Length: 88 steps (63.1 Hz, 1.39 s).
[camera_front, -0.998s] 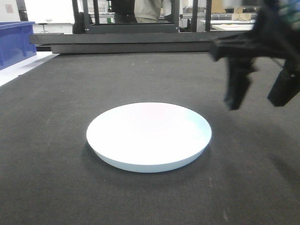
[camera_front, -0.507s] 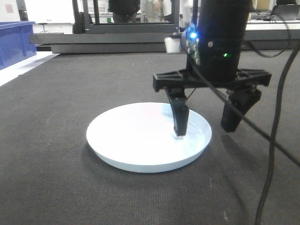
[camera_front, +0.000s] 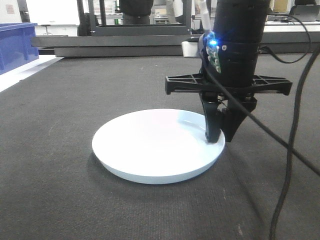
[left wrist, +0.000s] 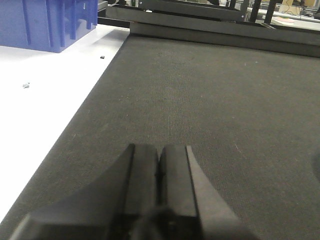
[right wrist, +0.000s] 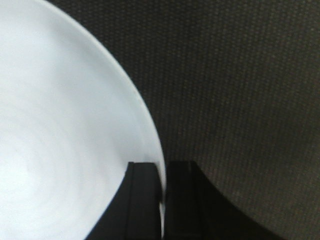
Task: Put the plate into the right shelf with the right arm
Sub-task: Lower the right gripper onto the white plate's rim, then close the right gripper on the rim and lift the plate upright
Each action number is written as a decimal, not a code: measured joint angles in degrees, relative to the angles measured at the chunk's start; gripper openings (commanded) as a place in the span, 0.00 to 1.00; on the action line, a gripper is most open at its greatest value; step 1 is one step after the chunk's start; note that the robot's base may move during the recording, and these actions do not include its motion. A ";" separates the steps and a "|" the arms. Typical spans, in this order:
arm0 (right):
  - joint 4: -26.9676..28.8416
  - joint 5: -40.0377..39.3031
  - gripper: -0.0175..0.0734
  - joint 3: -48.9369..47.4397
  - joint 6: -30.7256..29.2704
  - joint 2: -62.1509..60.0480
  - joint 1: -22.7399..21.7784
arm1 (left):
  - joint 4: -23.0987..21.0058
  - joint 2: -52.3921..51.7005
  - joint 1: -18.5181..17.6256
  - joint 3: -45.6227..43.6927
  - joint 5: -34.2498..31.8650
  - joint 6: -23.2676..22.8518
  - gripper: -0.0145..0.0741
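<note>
Left edge crops the plate (right wrist: 60, 125) in the right wrist view; in the other two, the blue bin (camera_front: 15, 45).

— What does the right gripper (camera_front: 221, 139) look like?
— Matte black: a fat round wrist housing, a ribbed crossbar, two tapered fingers (camera_front: 211, 122), a blue light (camera_front: 211, 41) and black cables (camera_front: 289, 162) trailing off it
— And the left gripper (left wrist: 159, 165)?
— Black as well, flat smooth pads (left wrist: 142, 175)

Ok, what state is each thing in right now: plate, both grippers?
plate: lying flat on the black mat, right rim pinched, not yet lifted.
right gripper: shut on the plate's rim, one finger inside, one outside.
left gripper: shut, empty, above bare mat.
</note>
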 measured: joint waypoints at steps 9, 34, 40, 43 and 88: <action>-0.96 0.05 0.26 1.00 -0.56 -3.77 -1.07 | 0.00 0.00 0.00 0.00 0.00 0.00 0.02; 1.51 -32.33 0.26 30.16 -17.16 -35.83 -12.33 | 0.00 0.00 0.00 0.00 0.00 0.00 0.02; 4.65 -41.08 0.26 38.69 -22.32 -44.48 -16.63 | 0.00 0.00 0.00 0.00 0.00 0.00 0.02; 5.11 -45.71 0.26 42.17 -24.47 -48.18 -18.35 | 0.00 0.00 0.00 0.00 0.00 0.00 0.02; 5.55 -48.87 0.26 61.46 -27.39 -94.83 -23.94 | 0.00 0.00 0.00 0.00 0.00 0.00 0.02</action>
